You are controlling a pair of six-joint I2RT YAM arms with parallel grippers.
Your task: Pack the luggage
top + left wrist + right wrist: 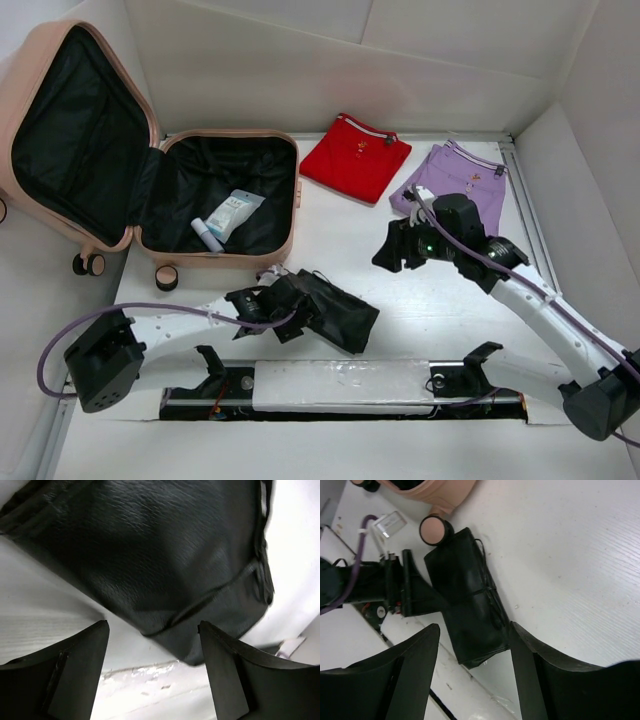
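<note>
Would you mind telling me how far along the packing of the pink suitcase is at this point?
Done: a clear packet and a small tube lie inside the open luggage. In hand: nothing is gripped; the left gripper is open right at the black pouch, the right gripper open above the table. Left: the pouch, the red garment and the purple garment lie on the table outside.

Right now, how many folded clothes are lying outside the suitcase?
2. The red garment lies at the back centre; the purple garment is just right of it, its near edge partly covered. None show inside the suitcase.
</note>
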